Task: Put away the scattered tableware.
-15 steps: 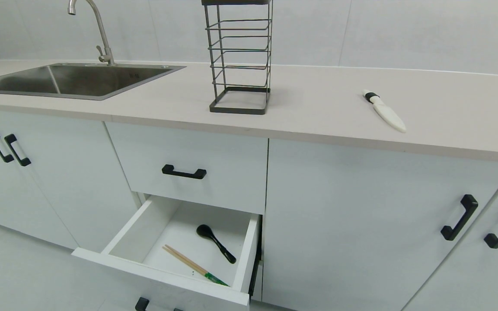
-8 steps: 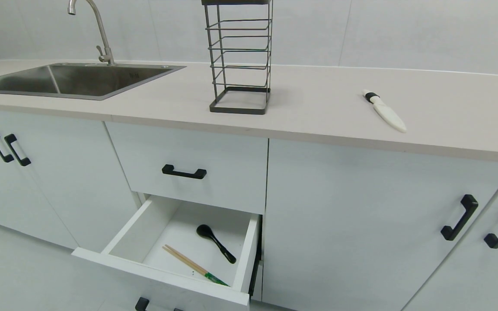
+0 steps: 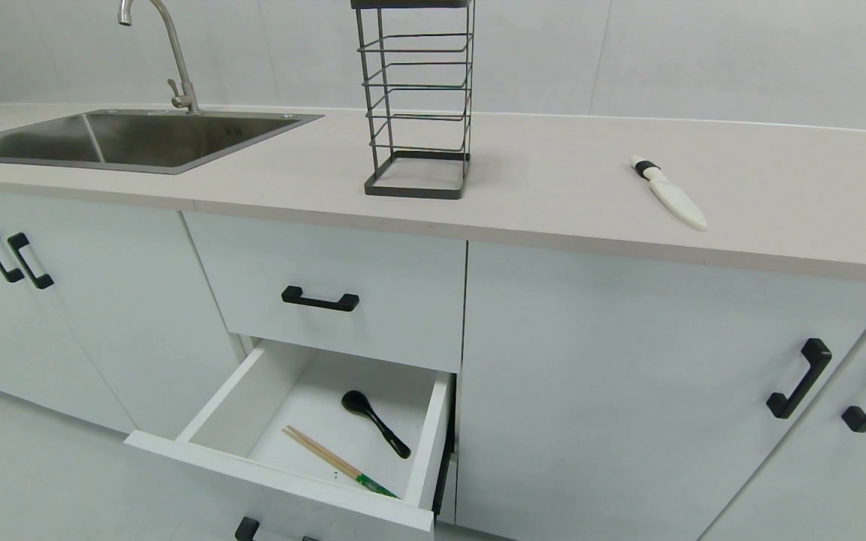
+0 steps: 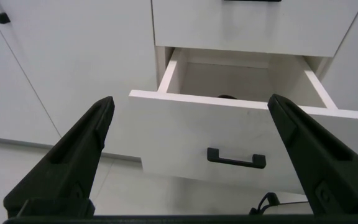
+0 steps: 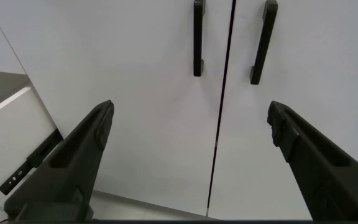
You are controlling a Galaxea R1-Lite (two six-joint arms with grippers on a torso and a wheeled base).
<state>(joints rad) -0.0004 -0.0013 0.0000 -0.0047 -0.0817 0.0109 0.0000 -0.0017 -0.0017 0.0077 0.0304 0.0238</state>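
Low drawer open, knife on the counter, both grippers down at cabinet fronts.
Head view: white sheathed knife with black band (image 3: 668, 192) lies flat on the matte beige countertop (image 3: 553, 203), well right of the black wire rack (image 3: 416, 98). A glossy black spoon (image 3: 374, 422) and green-tipped wooden chopsticks (image 3: 337, 462) lie in the open white drawer (image 3: 283, 481). Left wrist view: left gripper (image 4: 190, 102) spread wide, empty, facing the drawer's front and black bar handle (image 4: 236, 158). Right wrist view: right gripper (image 5: 190, 106) spread wide, empty, before two smooth white doors with vertical black handles (image 5: 198, 37).
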